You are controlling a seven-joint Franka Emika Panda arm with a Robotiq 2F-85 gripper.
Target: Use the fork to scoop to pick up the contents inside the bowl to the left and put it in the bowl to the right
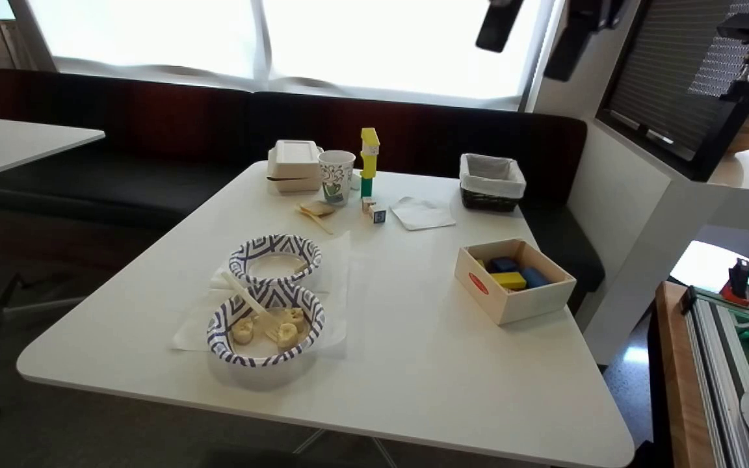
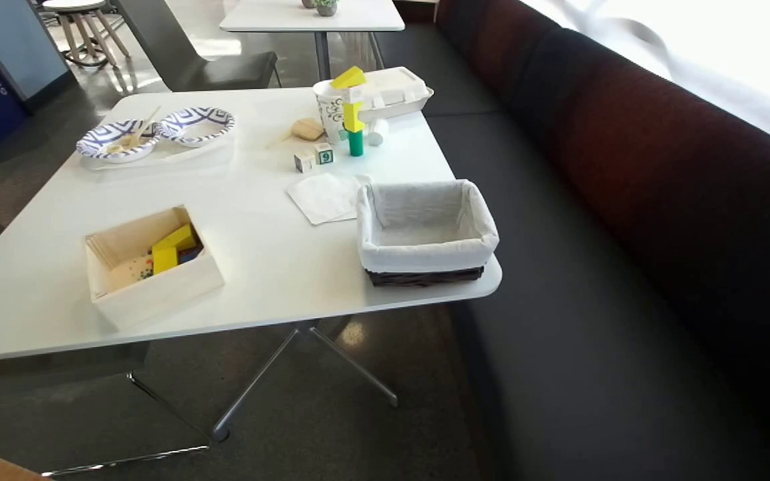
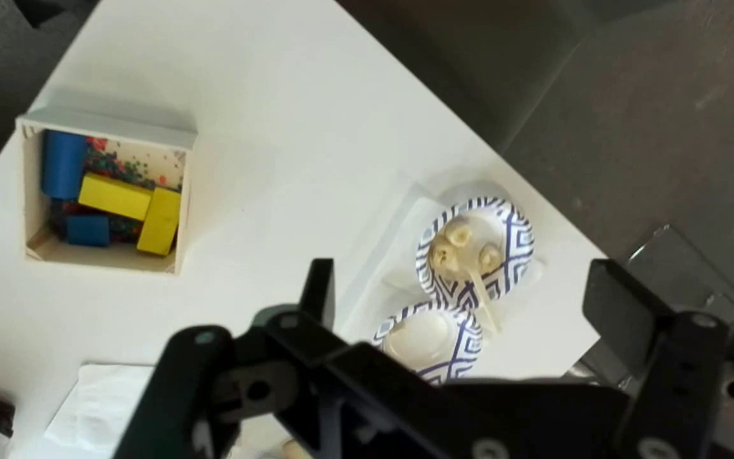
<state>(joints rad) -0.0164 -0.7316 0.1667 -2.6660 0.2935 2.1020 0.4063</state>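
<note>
The gripper point(image 1: 525, 58) is hanging at the top of an exterior view, well above the tabletop point(image 1: 407, 377), its fingers slanting downward and standing wide apart. In the wrist view it is entering from the bottom, the two fingertips framing the bowls.

Near a corner of the tabletop, the filled bowl point(image 1: 267, 359) is holding pale, rounded banana slices point(image 1: 288, 335), and its rim is meeting that of the second bowl point(image 1: 311, 255). The fork point(image 1: 244, 291) is lying among the slices, its handle crossing the rim beside the second bowl.

A red oval label point(image 1: 478, 283) on the wooden box point(image 1: 534, 304), at an edge of the tabletop, is showing in an exterior view, while the wrist view is revealing red and green speckles on the box floor around yellow blocks point(image 3: 115, 196) and blue blocks point(image 3: 64, 164).

Both bowls are wearing a blue-and-white geometric print and are resting on thin white paper point(image 1: 335, 286). At another corner, pale cloth is lining the dark woven basket point(image 1: 490, 200).
</note>
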